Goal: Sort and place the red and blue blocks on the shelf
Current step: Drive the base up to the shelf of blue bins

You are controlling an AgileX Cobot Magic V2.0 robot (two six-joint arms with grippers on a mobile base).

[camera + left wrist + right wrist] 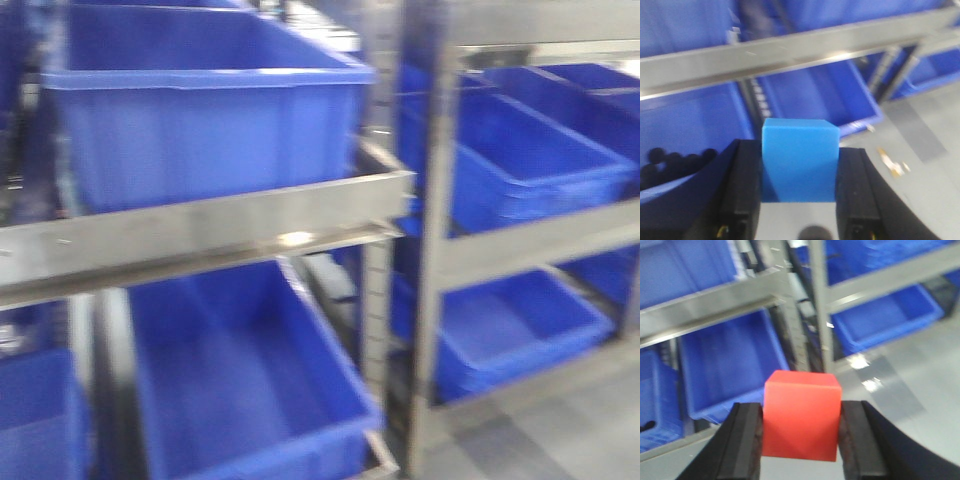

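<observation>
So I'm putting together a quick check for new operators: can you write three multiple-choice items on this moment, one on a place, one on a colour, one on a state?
1. Where is the blue block?
A. lying in a bin
B. between the left jaws
C. on the floor

2. What colour are the bins on the shelf?
A. blue
B. grey
C. green

3. The right jaws are:
A. open and empty
B. shut on nothing
C. shut on the red block

Answers:
1. B, since the left wrist view shows the jaws pressed against its two sides.
2. A, since every bin in the front view is blue.
3. C, since the right wrist view shows the cube clamped between them.
</observation>
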